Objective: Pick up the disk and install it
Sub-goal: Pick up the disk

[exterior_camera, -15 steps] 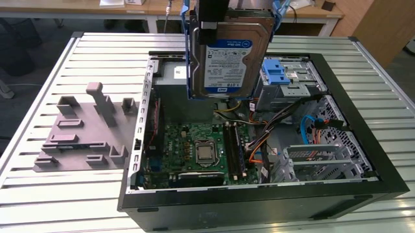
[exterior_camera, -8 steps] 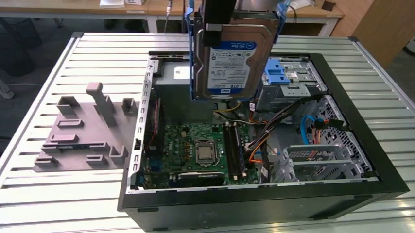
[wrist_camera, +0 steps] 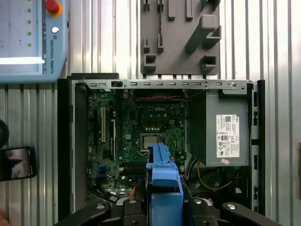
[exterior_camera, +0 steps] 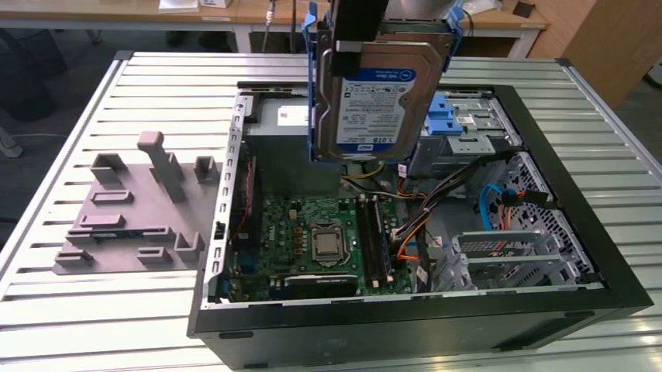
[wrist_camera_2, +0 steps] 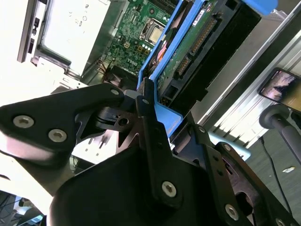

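Observation:
The disk (exterior_camera: 377,101), a silver hard drive with a white-and-blue label in a blue plastic carrier, hangs upright above the open computer case (exterior_camera: 579,232). It is over the case's far middle, clear of the parts below. My gripper (exterior_camera: 357,43) is shut on its upper edge from above. In the second wrist view the fingers (wrist_camera_2: 146,106) clamp the blue carrier, with the disk (wrist_camera_2: 197,42) showing its green circuit side. In the first wrist view the carrier's blue edge (wrist_camera: 164,181) stands between the jaws of the gripper (wrist_camera: 164,207), above the motherboard (wrist_camera: 141,127).
The case holds a grey power-supply box (wrist_camera: 221,127), cables and a drive cage with a blue latch (exterior_camera: 455,116). A grey fixture plate (exterior_camera: 135,209) lies on the slatted table at the exterior view's left. A teach pendant (wrist_camera: 28,37) and a phone (wrist_camera: 16,162) lie beside the case.

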`<state>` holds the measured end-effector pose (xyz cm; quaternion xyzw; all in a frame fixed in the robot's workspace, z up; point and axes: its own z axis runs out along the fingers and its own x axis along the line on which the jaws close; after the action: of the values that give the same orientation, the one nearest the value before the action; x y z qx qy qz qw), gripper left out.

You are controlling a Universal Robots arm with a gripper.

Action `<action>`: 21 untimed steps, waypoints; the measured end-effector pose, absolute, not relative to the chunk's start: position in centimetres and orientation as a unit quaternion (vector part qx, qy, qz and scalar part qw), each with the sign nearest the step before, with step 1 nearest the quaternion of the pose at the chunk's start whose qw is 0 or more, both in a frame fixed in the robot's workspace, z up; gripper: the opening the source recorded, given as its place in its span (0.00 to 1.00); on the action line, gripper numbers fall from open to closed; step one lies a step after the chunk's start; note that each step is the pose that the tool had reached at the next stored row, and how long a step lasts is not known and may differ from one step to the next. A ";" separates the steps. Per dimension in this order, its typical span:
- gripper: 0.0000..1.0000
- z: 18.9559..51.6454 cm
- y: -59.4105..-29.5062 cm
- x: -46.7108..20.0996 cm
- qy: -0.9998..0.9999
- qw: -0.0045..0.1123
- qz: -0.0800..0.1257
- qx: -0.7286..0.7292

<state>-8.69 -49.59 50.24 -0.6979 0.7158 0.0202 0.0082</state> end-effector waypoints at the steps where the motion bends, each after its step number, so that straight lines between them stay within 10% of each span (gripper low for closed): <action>1: 0.36 50.2 -49.6 -8.6 0.716 0.008 0.020 -0.698; 21: 0.36 50.1 -50.1 -7.4 0.716 0.008 0.020 -0.698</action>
<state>-7.44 -50.11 50.10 -0.6980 0.7158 0.0202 0.0082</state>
